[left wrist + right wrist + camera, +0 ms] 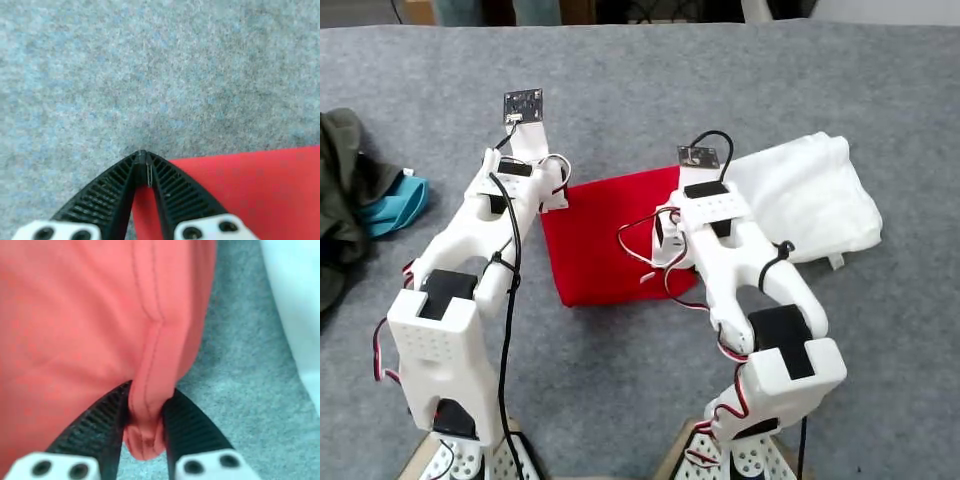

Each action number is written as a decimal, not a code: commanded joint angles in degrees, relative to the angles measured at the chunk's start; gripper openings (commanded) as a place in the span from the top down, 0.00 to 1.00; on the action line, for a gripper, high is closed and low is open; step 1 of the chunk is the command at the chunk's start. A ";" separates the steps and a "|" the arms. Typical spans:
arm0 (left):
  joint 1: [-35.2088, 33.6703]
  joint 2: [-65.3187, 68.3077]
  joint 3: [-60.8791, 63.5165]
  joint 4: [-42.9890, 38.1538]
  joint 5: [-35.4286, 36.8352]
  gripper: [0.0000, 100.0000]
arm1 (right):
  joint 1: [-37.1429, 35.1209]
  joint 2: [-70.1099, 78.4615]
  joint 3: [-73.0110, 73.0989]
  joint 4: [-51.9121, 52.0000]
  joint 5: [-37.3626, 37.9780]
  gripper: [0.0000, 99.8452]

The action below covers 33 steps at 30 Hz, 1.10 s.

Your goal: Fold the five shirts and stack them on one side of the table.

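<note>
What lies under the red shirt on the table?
At the edges of the red shirt the grey table cover shows, so the shirt seems to lie directly on it. Whatever is beneath its middle is hidden by the cloth.

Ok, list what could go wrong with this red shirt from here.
1. The right gripper pinches only a narrow hem of the red shirt; it could slip free.
2. The left gripper is shut at the shirt's corner, perhaps holding no cloth, so a lift may go lopsided.
</note>
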 commanded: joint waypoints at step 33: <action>-2.59 8.79 -29.32 44.48 7.30 0.64 | 3.16 6.55 -0.57 -1.85 0.70 0.99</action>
